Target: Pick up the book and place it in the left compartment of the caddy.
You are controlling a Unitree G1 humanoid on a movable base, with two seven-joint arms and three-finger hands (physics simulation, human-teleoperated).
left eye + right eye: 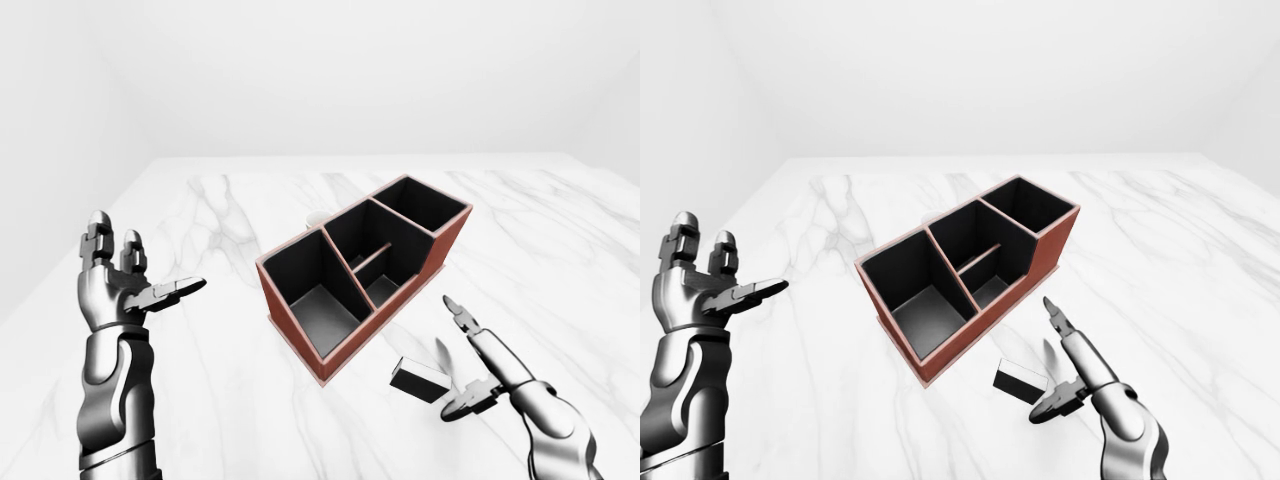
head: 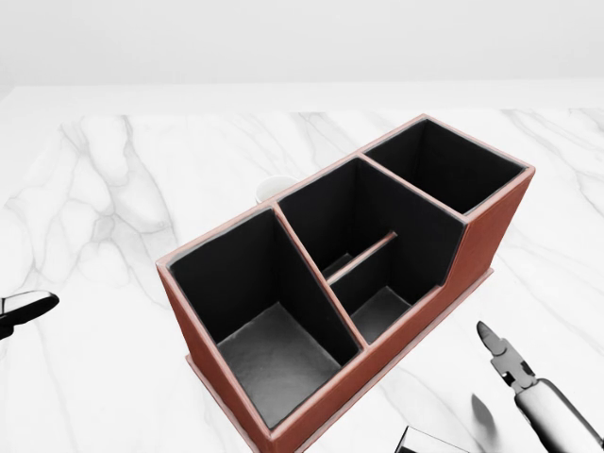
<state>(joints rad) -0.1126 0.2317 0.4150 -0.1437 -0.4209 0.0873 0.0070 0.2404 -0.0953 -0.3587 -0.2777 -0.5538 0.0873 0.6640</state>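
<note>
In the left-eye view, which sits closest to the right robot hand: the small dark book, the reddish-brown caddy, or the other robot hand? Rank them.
From the right robot hand:
1. Small dark book, lying just left of its fingers.
2. Reddish-brown caddy with black compartments, up and to the left.
3. Left robot hand, raised at the far left edge.
</note>
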